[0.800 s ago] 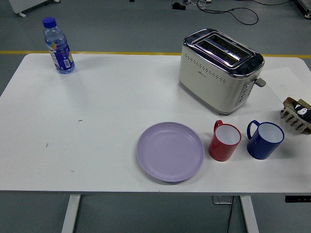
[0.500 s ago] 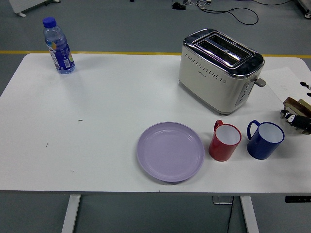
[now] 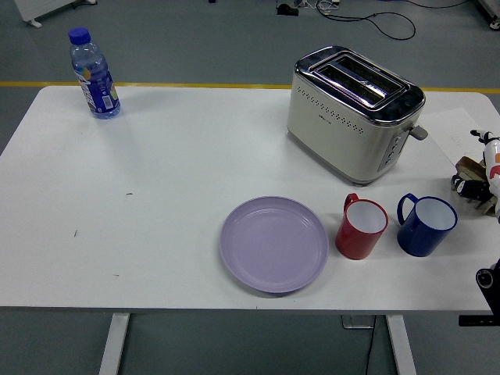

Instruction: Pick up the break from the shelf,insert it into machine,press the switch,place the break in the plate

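Note:
The cream and chrome toaster (image 3: 351, 109) stands at the back right of the table, both top slots empty, its lever (image 3: 419, 131) up on the right end. At the right edge sits the small rack (image 3: 469, 186) with a brown slice of bread (image 3: 468, 165) in it, mostly cut off by the frame. My right hand (image 3: 484, 168) comes in from the right edge directly over the rack and covers much of it. The lilac plate (image 3: 273, 244) lies empty near the front edge. My left arm is out of view.
A red mug (image 3: 361, 226) and a blue mug (image 3: 426, 225) stand between the plate and the rack. A water bottle (image 3: 94, 74) stands at the back left. A black arm part (image 3: 488, 277) shows at the lower right edge.
My right hand has come in from the right edge and moved onto the rack, hiding its tan prongs. The black arm part has appeared at the lower right. Nothing else moved.

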You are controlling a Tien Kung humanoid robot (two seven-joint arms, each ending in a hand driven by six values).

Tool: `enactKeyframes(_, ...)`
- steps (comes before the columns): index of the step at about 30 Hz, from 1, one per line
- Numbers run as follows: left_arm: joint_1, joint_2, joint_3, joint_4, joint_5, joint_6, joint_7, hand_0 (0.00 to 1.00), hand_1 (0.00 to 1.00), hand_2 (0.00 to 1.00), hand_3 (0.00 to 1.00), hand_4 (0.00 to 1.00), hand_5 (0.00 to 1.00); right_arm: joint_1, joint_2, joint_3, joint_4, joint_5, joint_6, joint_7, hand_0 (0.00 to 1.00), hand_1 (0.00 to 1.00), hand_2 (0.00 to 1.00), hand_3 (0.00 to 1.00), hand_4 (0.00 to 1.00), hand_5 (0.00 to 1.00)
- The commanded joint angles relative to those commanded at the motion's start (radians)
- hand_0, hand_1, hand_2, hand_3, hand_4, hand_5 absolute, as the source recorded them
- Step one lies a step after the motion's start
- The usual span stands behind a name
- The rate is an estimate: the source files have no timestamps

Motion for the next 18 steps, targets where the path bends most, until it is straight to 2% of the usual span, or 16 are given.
enactKeyframes(3,-0.003,0.000,0.006,0.000,-0.008,0.001,0.000,0.603,0.465,0.460,0.550,0.289,0.933,0.030,0.000,-0.014,-0.022,0.000,0.016,-0.050,0.775,0.704,0.711,0.824,0.814,0.112)
enactKeyframes(4,-0.005,0.000,0.008,0.000,-0.011,0.002,0.001,0.603,0.465,0.460,0.550,0.289,0.933,0.039,0.001,-0.017,-0.028,0.000,0.021,-0.064,0.732,0.683,0.677,0.807,0.811,0.113)
enactKeyframes(9,-0.008,0.000,0.020,0.000,-0.027,0.004,0.001,0.603,0.465,0.460,0.550,0.289,0.933,0.076,-0.002,-0.040,-0.054,0.000,0.047,-0.123,0.732,0.683,0.677,0.807,0.811,0.113)
enactKeyframes(10,-0.008,0.000,0.022,0.000,-0.029,0.004,0.001,0.602,0.465,0.457,0.547,0.288,0.933,0.080,-0.003,-0.042,-0.056,0.000,0.050,-0.127,0.622,0.584,0.595,0.754,0.808,0.117)
enactKeyframes(15,-0.009,0.000,0.028,0.000,-0.036,0.005,0.002,0.602,0.465,0.457,0.547,0.288,0.933,0.109,-0.018,-0.070,-0.081,0.000,0.084,-0.159,0.622,0.584,0.595,0.754,0.808,0.117)
enactKeyframes(16,-0.009,0.000,0.029,0.000,-0.037,0.005,0.002,0.603,0.465,0.455,0.547,0.289,0.933,0.113,-0.021,-0.076,-0.085,0.000,0.089,-0.165,0.569,0.543,0.546,0.710,0.806,0.117)
enactKeyframes(18,-0.009,0.000,0.031,0.000,-0.039,0.005,0.002,0.603,0.465,0.455,0.547,0.289,0.933,0.124,-0.026,-0.089,-0.098,0.000,0.096,-0.175,0.569,0.543,0.546,0.710,0.806,0.117)
